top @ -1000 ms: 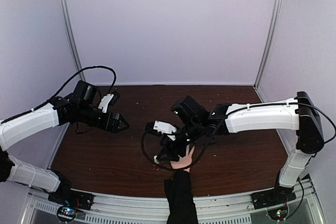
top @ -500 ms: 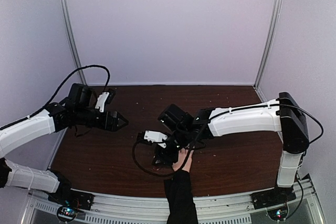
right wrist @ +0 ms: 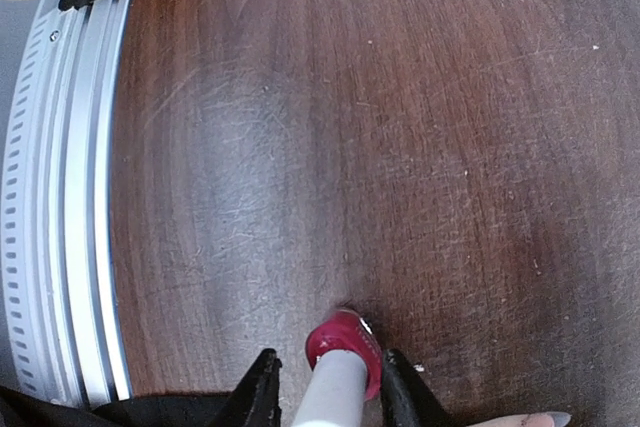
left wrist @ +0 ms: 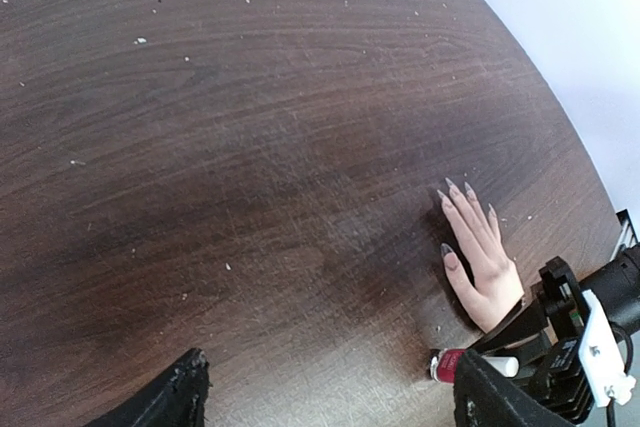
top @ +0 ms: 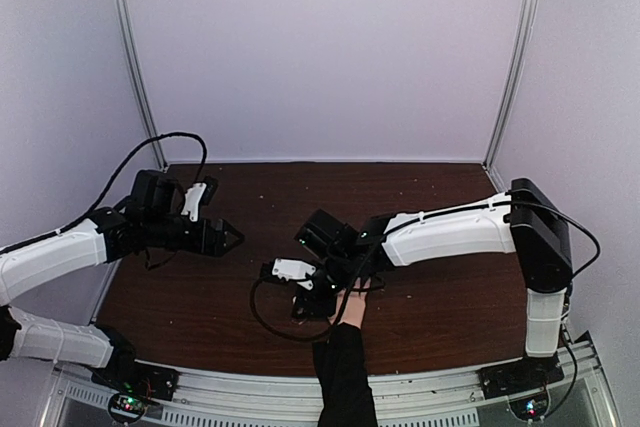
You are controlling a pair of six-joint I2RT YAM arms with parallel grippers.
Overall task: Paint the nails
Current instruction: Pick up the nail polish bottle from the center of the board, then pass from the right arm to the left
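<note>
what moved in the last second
The right gripper slid left and toward the near edge, its arm folding in; it now straddles the red bottle beside the hand. The left gripper and hand barely changed.

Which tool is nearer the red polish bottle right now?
Right. The right tool straddles the red polish bottle at its white cap, beside the hand. The left tool hovers open, well away toward the left side.
</note>
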